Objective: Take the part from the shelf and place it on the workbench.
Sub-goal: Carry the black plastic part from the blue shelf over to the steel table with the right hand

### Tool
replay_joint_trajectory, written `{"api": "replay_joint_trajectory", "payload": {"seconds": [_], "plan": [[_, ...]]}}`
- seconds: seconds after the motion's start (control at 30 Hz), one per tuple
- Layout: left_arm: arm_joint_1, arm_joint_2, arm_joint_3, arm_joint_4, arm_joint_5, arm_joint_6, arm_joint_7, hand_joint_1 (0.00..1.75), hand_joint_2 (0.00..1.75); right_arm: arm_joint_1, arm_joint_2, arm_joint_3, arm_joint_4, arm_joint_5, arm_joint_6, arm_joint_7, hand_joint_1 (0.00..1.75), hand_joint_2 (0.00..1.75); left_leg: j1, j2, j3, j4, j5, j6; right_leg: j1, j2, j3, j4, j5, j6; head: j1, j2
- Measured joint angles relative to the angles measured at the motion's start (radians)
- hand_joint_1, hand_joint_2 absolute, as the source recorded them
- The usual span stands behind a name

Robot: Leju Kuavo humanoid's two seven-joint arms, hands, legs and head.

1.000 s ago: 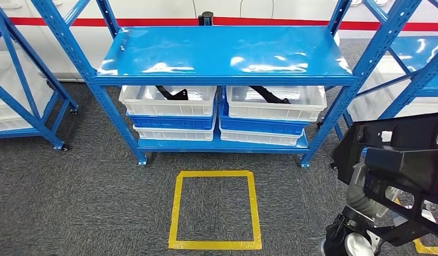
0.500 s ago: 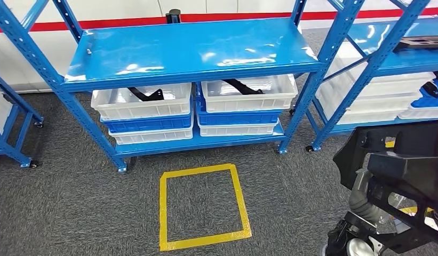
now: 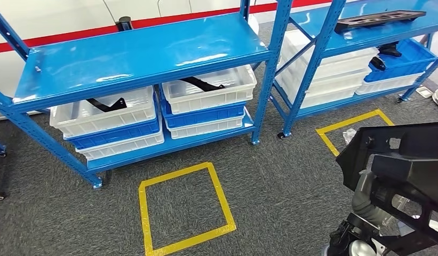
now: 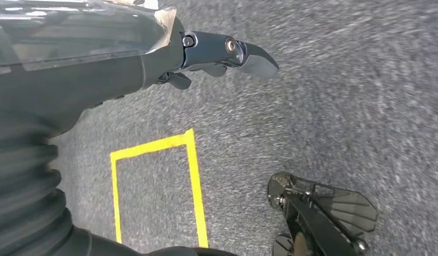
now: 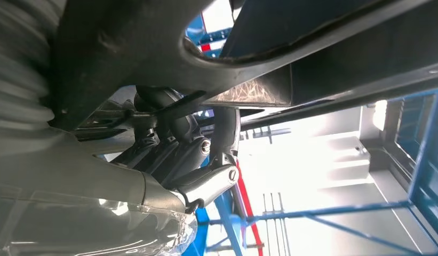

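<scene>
Now the right robot hand point(image 5: 200, 176) has its fingers curled round the big black part point(image 3: 403, 165), near and on the right, low by the robot's side; that hold keeps it from dropping on the way to the counter; the left robot hand point(image 4: 216, 58) hangs over the grey floor point(image 4: 339, 106), fingers loose, holding nothing; the blue shelf point(image 3: 136, 58) stands far on the left.

Bright overhead light, shelf glare, blurred floor

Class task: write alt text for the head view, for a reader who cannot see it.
A large black part is held in the robot's right hand at lower right. Beyond stand blue shelves with white bins over grey carpet marked with a yellow tape square.
</scene>
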Motion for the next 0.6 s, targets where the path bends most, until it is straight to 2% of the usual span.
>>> {"api": "replay_joint_trajectory", "payload": {"seconds": [0.07, 0.1, 0.13, 0.17, 0.2, 0.23, 0.27, 0.3, 0.33, 0.4, 0.43, 0.47, 0.5, 0.53, 0.57, 0.6], "plan": [[0.000, 0.001, 0.000, 0.000, 0.000, -0.003, -0.001, 0.00, 1.75, 0.003, 0.003, 0.000, -0.007, 0.002, 0.000, 0.000, 1.75, 1.75, 0.000, -0.047, 0.058, -0.114, 0.042, 0.013, 0.004, 0.022, -0.005, 0.004, 0.002, 0.005, 0.001, 0.000], [0.000, 0.001, 0.000, -0.001, 0.000, -0.004, -0.002, 0.00, 1.75, 0.005, 0.004, -0.001, -0.011, 0.003, 0.000, 0.000, 1.75, 1.75, -0.002, -0.062, 0.071, -0.144, 0.048, 0.017, 0.004, 0.033, -0.010, 0.006, 0.005, 0.010, 0.002, 0.000], [-0.001, 0.001, 0.000, -0.001, 0.000, -0.005, -0.002, 0.00, 1.75, 0.008, 0.005, -0.001, -0.015, 0.005, 0.000, 0.000, 1.75, 1.75, -0.005, -0.063, 0.074, -0.155, 0.046, 0.019, 0.003, 0.044, -0.017, 0.006, 0.009, 0.016, 0.002, 0.000], [-0.001, 0.000, -0.001, -0.001, -0.001, -0.006, -0.002, 0.00, 1.75, 0.012, 0.005, -0.001, -0.021, 0.006, 0.000, 0.000, 1.75, 1.75, -0.007, -0.051, 0.075, -0.161, 0.047, 0.021, 0.001, 0.056, -0.025, 0.004, 0.013, 0.024, 0.002, 0.000], [-0.002, -0.001, -0.001, -0.001, -0.001, -0.008, -0.002, 0.00, 1.75, 0.017, 0.006, -0.002, -0.026, 0.006, 0.000, 0.000, 1.75, 1.75, -0.007, -0.038, 0.074, -0.166, 0.052, 0.025, -0.001, 0.053, -0.032, 0.007, 0.015, 0.030, 0.002, 0.000], [-0.004, -0.002, -0.001, -0.001, -0.001, -0.009, -0.002, 0.00, 1.75, 0.020, 0.007, -0.003, -0.030, 0.007, 0.000, -0.001, 1.75, 1.75, -0.006, -0.024, 0.074, -0.171, 0.057, 0.030, 0.000, 0.035, -0.043, 0.021, 0.007, 0.034, 0.004, 0.000], [-0.004, -0.003, -0.001, -0.002, -0.002, -0.010, -0.002, 0.00, 1.75, 0.021, 0.007, -0.004, -0.033, 0.008, 0.000, -0.001, 1.75, 1.75, -0.004, -0.009, 0.074, -0.177, 0.062, 0.035, 0.002, 0.010, -0.062, 0.052, -0.010, 0.035, 0.008, 0.000], [-0.004, -0.004, -0.001, -0.002, -0.002, -0.011, -0.002, 0.00, 1.75, 0.021, 0.007, -0.005, -0.035, 0.009, 0.000, -0.001, 1.75, 1.75, -0.003, 0.007, 0.073, -0.179, 0.065, 0.038, 0.001, -0.020, -0.085, 0.104, -0.036, 0.034, 0.010, 0.000], [-0.004, -0.004, -0.001, -0.002, -0.002, -0.012, -0.002, 0.00, 1.75, 0.021, 0.007, -0.005, -0.036, 0.009, 0.000, -0.001, 1.75, 1.75, -0.004, 0.021, 0.071, -0.180, 0.065, 0.040, 0.000, -0.039, -0.115, 0.168, -0.066, 0.033, 0.014, 0.000], [-0.003, -0.005, -0.001, -0.002, -0.002, -0.012, -0.002, 0.00, 1.75, 0.028, 0.008, -0.007, -0.036, 0.012, 0.000, -0.001, 1.75, 1.75, -0.004, 0.052, 0.068, -0.179, 0.066, 0.041, -0.008, -0.051, -0.157, 0.273, -0.102, 0.041, 0.016, 0.000], [-0.003, -0.005, -0.001, -0.002, -0.003, -0.012, -0.002, 0.00, 1.75, 0.033, 0.008, -0.008, -0.038, 0.014, 0.000, -0.001, 1.75, 1.75, -0.003, 0.065, 0.068, -0.179, 0.065, 0.040, -0.013, -0.055, -0.155, 0.280, -0.100, 0.051, 0.017, 0.000], [-0.003, -0.005, -0.001, -0.002, -0.004, -0.012, -0.001, 0.00, 1.75, 0.039, 0.008, -0.009, -0.041, 0.016, 0.003, -0.001, 1.75, 1.75, -0.001, 0.078, 0.068, -0.178, 0.065, 0.038, -0.018, -0.062, -0.131, 0.245, -0.085, 0.064, 0.017, 0.000], [-0.004, -0.006, -0.002, -0.002, -0.004, -0.011, 0.001, 0.00, 1.75, 0.046, 0.009, -0.011, -0.046, 0.017, 0.008, -0.001, 1.75, 1.75, 0.001, 0.090, 0.069, -0.176, 0.064, 0.034, -0.024, -0.077, -0.091, 0.179, -0.062, 0.078, 0.018, 0.000], [-0.004, -0.006, -0.002, -0.003, -0.002, -0.009, 0.004, 0.00, 1.75, 0.051, 0.010, -0.013, -0.050, 0.017, 0.016, -0.001, 1.75, 1.75, 0.000, 0.100, 0.069, -0.173, 0.062, 0.028, -0.027, -0.102, -0.049, 0.106, -0.042, 0.088, 0.020, 0.000], [-0.005, -0.008, -0.002, -0.003, 0.001, -0.007, 0.007, 0.00, 1.75, 0.054, 0.010, -0.015, -0.053, 0.017, 0.026, -0.001, 1.75, 1.75, -0.002, 0.110, 0.069, -0.169, 0.059, 0.020, -0.026, -0.121, -0.017, 0.049, -0.027, 0.089, 0.021, 0.000], [-0.005, -0.009, -0.001, -0.004, 0.005, -0.004, 0.010, 0.00, 1.75, 0.057, 0.011, -0.017, -0.055, 0.017, 0.033, -0.001, 1.75, 1.75, -0.005, 0.120, 0.069, -0.167, 0.057, 0.012, -0.024, -0.134, 0.000, 0.017, -0.020, 0.084, 0.020, 0.000]]}}
